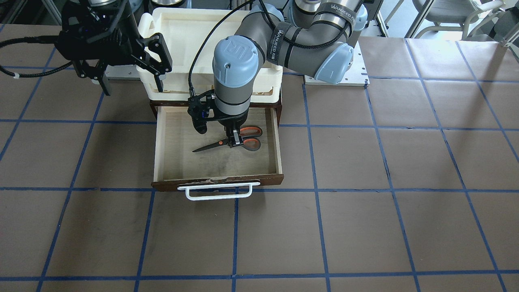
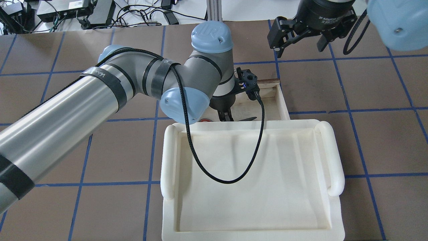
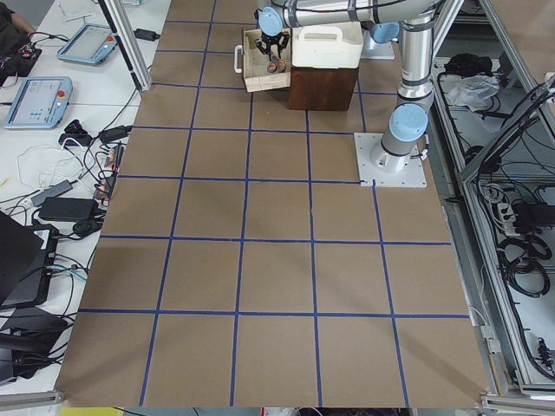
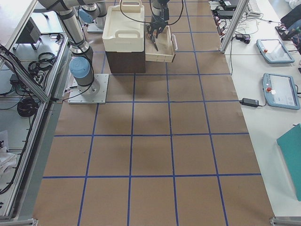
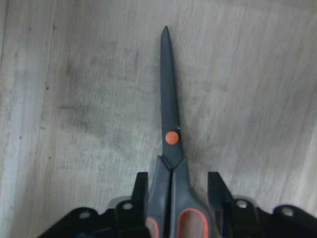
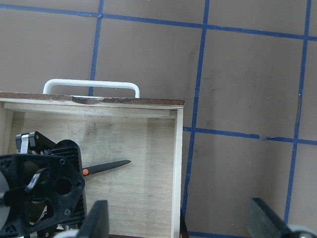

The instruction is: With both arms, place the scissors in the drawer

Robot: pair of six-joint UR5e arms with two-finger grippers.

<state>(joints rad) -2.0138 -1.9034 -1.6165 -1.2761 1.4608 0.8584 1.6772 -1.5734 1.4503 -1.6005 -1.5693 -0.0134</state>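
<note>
Bench notes for you, operator. Brown paper is covering the table (image 1: 405, 162), and blue tape lines (image 1: 365, 190) are dividing it into large squares. Past the table's far edge in the front-facing view, grey chairs (image 1: 450, 16) are standing. You are getting a white bench (image 3: 82, 95) at one table end, carrying two teach pendants (image 3: 35, 100), loose cables (image 3: 52, 165) and a black power brick (image 3: 61, 208). A second bench (image 4: 249, 70) is carrying two more handsets (image 4: 281, 89). An aluminium post (image 3: 124, 43) is rising beside the first. Light is falling evenly, with soft shadows.
</note>
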